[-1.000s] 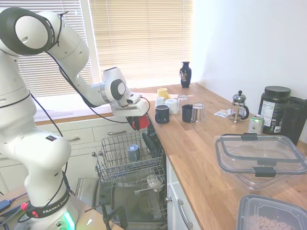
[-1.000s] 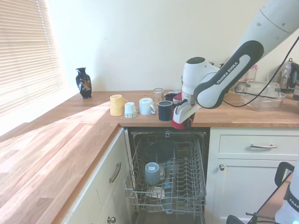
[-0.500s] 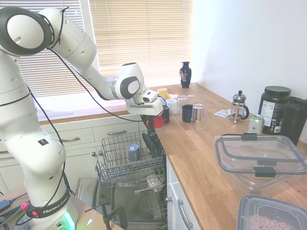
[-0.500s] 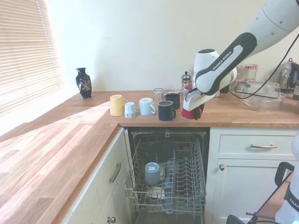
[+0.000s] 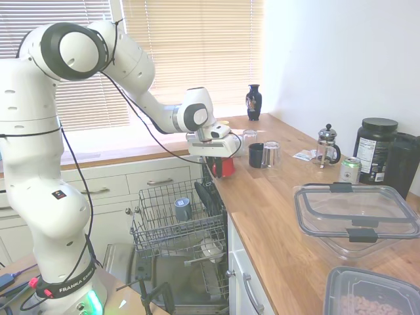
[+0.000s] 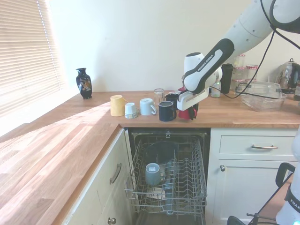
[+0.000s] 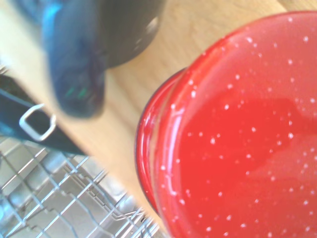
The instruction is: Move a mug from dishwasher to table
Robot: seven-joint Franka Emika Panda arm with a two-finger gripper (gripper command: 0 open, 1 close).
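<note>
The mug [image 5: 224,165] has been carried across from over the dishwasher [image 5: 177,223] onto the table [image 5: 275,197] edge over the last second; transfer is judged nearly done, only release remaining. The mug is being held clamped in the gripper [image 6: 187,111], just beside a navy mug [image 6: 165,111]. It is being seen in the wrist view as glossy red [image 7: 237,134], speckled white.

Mid-frame: mug [image 5: 225,167] at table [image 5: 282,216] edge, just right of dark mug [image 6: 166,111], above dishwasher [image 6: 167,180] rack holding cup [image 6: 152,173].
</note>
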